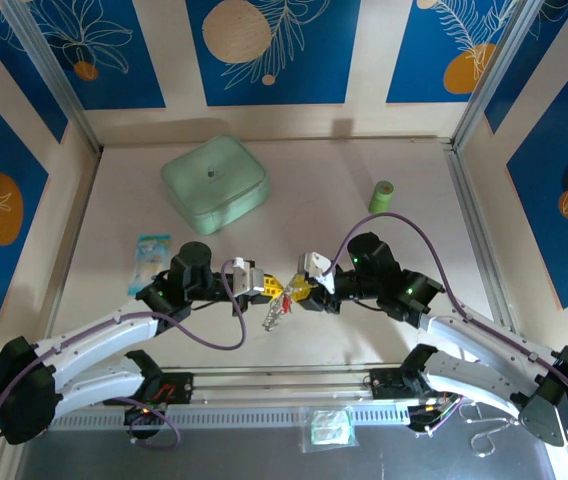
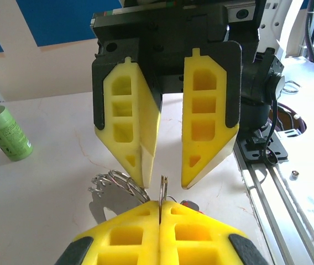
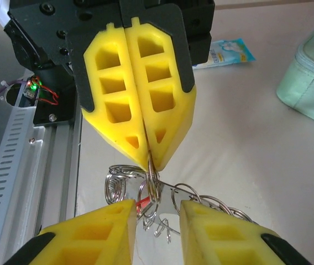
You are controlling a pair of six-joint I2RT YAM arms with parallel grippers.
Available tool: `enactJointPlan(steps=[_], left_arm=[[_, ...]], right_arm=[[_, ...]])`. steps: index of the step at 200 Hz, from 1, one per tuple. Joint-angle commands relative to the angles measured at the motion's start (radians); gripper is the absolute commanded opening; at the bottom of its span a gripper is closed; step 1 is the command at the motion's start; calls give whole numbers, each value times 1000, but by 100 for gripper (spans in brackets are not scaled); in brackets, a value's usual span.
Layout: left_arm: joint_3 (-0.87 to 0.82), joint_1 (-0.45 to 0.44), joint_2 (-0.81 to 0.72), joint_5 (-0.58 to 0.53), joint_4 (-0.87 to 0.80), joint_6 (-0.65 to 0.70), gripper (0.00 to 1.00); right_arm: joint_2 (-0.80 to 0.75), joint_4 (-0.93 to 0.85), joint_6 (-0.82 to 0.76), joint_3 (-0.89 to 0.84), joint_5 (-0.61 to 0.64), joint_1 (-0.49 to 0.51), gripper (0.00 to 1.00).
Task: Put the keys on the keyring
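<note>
Yellow fingers of the left gripper point(image 2: 160, 208) pinch the keyring point(image 3: 152, 179) edge-up above the table point(image 3: 245, 138), presenting it. The right gripper point(image 3: 156, 207) straddles it, jaws apart, with the red-headed key point(image 3: 142, 205) between them, likely for threading.

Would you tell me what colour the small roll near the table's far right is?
Green; the roll shows best in the left wrist view.

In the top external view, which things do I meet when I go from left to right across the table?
blue and white packet → left gripper → keyring → right gripper → green roll
</note>
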Motion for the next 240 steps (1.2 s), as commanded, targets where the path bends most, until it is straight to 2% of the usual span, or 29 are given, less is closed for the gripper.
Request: enactJointPlan(steps=[1,25,43,77,82,95,103,129,167,193,223,240], left_arm=[[-7,-9,-11,38,53,-1,0],[-8,-8,-9,40,59,-5,0],[-8,-8,-8,38,62,-4,0],[-6,-8,-11,-22,55,7,0],[-1,-8,-12,-35,41,18,1],[14,-8,-19,-64,-22,64,19],[25,-8,-23,-90,-70,101,23],[80,-9,-27,-118,-235,223,23],[161,-9,10,-93,-403,307,22],[173,-8,17,-69,-398,298,22],[168,-9,22,-61,-370,275,14],[170,-9,27,-56,-368,269,13]], right_arm=[[10,47,13,-14,-21,0,27],[26,66,20,-15,-27,7,26],[40,88,28,-14,-35,13,21],[64,90,15,-5,-33,18,0],[63,81,9,-1,-31,19,0],[63,53,-11,14,-21,20,0],[65,27,-26,28,-14,20,0],[92,-91,-90,92,18,27,0],[144,-189,-151,180,53,37,0],[179,-228,-182,227,100,57,0],[206,-253,-210,261,112,80,0],[215,-250,-219,272,112,89,0]])
